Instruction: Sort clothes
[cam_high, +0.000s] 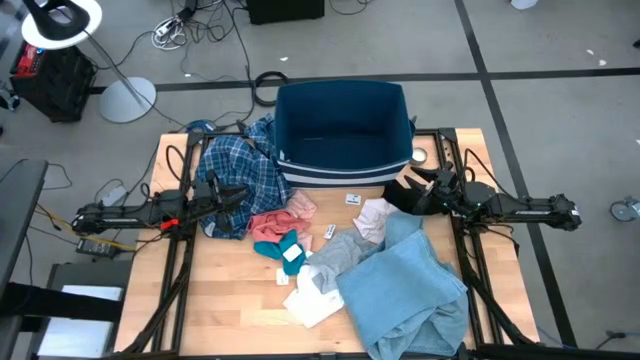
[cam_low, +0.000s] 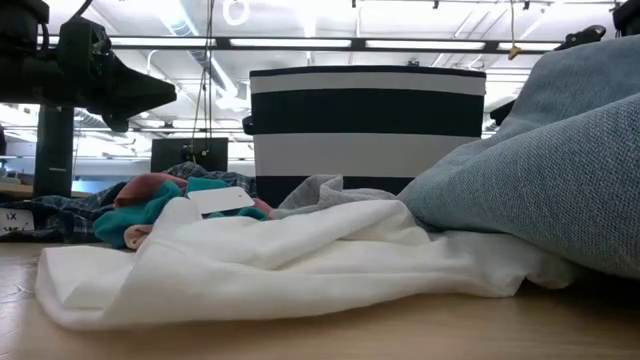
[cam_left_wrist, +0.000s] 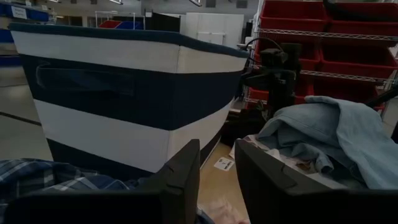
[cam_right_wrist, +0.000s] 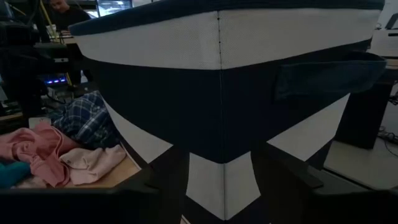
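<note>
From above, the dark blue bin (cam_high: 342, 130) stands at the middle of the worktop's (cam_high: 225, 320) far edge, open side up, probably so that garments can be dropped in from either side. The clothes lie loose in front of it: the plaid shirt (cam_high: 238, 170) by the far left corner, partly draped over that edge, the salmon pink piece (cam_high: 275, 224) and small teal piece (cam_high: 283, 246) near the centre, the pale pink piece (cam_high: 372, 216) just before the bin, the grey one (cam_high: 338, 256) and white one (cam_high: 315, 300) toward the near edge, and the large light blue garment (cam_high: 405, 290) filling the near right corner. The left claw (cam_high: 235, 195) hovers over the plaid shirt, the right claw (cam_high: 408, 190) beside the bin's right front corner; neither carries cloth, so sorting looks barely begun.

At worktop level, the white garment (cam_low: 250, 260) sprawls in front, the light blue mass (cam_low: 540, 170) heaped at right, the striped bin (cam_low: 365, 120) behind.

The left wrist view shows the left claw (cam_left_wrist: 217, 180) with fingers spread, nothing between them, plaid cloth (cam_left_wrist: 56, 180) below and the bin's wall (cam_left_wrist: 112, 99) ahead.

The right wrist view shows the right claw (cam_right_wrist: 221, 186) also spread and empty, facing the bin's corner (cam_right_wrist: 217, 93), with salmon (cam_right_wrist: 31, 146) and pale pink (cam_right_wrist: 93, 163) pieces off to one side.
</note>
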